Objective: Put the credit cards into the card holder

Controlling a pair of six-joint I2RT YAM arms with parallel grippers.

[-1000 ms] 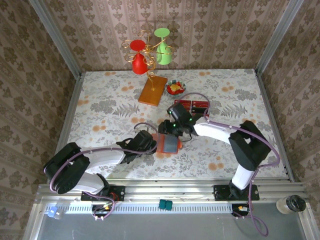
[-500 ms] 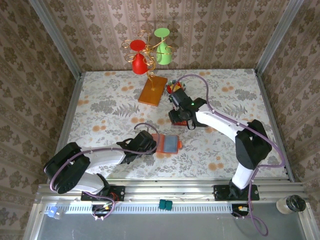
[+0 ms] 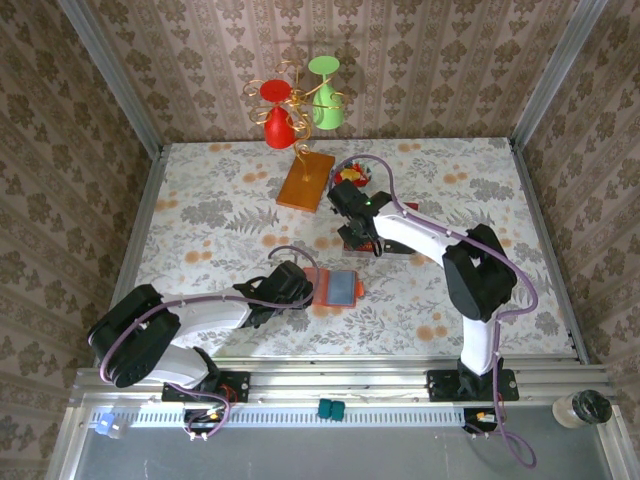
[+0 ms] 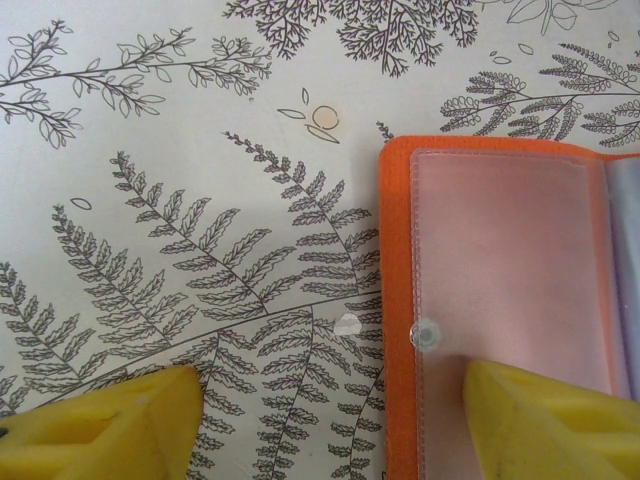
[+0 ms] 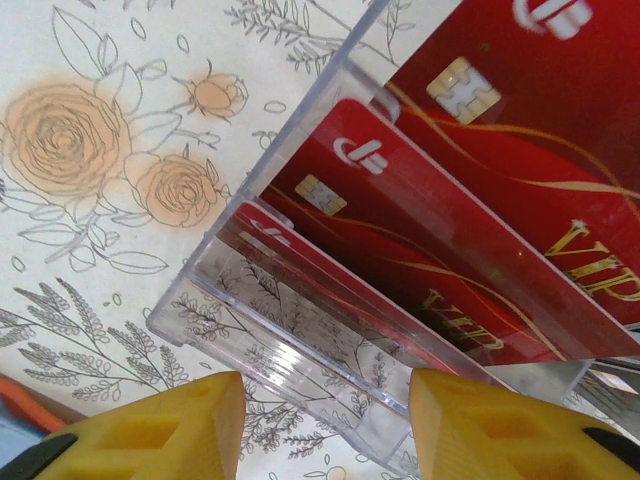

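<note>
The card holder (image 3: 338, 287) lies open on the table, orange with a grey-blue inner panel. My left gripper (image 3: 302, 287) stands open at its left edge. In the left wrist view one yellow finger (image 4: 560, 425) rests on the holder's clear pocket (image 4: 500, 260), the other on the tablecloth, with the left gripper (image 4: 330, 425) astride the orange border. My right gripper (image 3: 356, 226) is open further back. Its wrist view shows red credit cards (image 5: 430, 260) standing in a clear slotted stand (image 5: 300, 340), with the right gripper (image 5: 320, 430) just in front of the stand's empty front slots.
A flat orange-brown wooden board (image 3: 306, 181) lies at the back, with a small bowl (image 3: 350, 178) of red and yellow bits beside it. A gold wire tree with a red and a green glass (image 3: 300, 105) stands behind. Walls close in the table on three sides.
My right gripper has gone from just behind the card holder back to the stand of cards. The left arm has stayed put.
</note>
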